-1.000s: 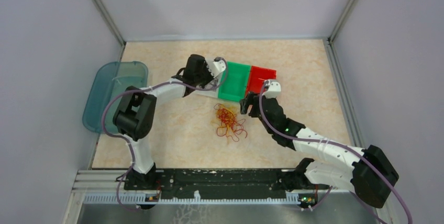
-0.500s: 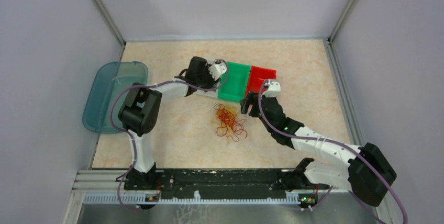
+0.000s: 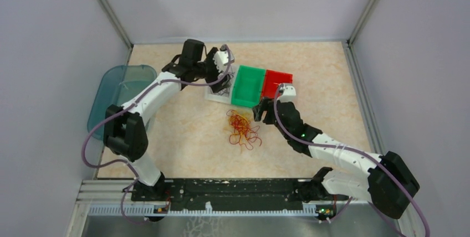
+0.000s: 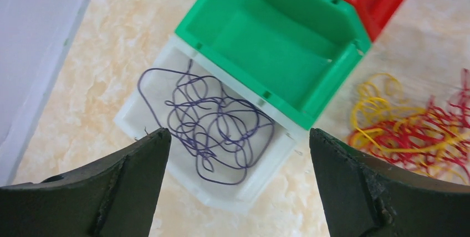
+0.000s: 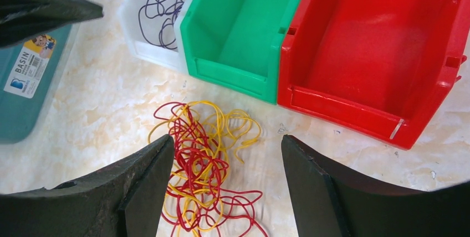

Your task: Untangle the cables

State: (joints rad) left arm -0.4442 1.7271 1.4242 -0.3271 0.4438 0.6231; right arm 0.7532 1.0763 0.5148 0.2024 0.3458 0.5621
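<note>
The basin (image 3: 119,98) sits at the left edge of the table (image 3: 183,143), well to the left of the left claw (image 4: 235,137), so there is little room that way. That claw hangs wide open and empty. The white bin (image 4: 138,118) is right beneath it, with the purple cable (image 4: 210,120) coiled inside. If the claw dips, a finger could hook a loop and haul the cable out, or clip the bin's rim. The green bin (image 4: 266,26) is empty and touches the white one just to the claw's right (a shove to one would likely move both). The red-and-yellow tangle (image 5: 205,165) lies on bare table below the right claw (image 5: 227,143), slightly to its left. This claw too is spread wide and holds nothing. A deep pinch into the middle would probably take both colours together and tighten the knot. A pull away from the arms would drag strands against the green bin or the red bin (image 5: 382,54) just ahead. The freest room is the bare table on this claw's near side and to its right.
</note>
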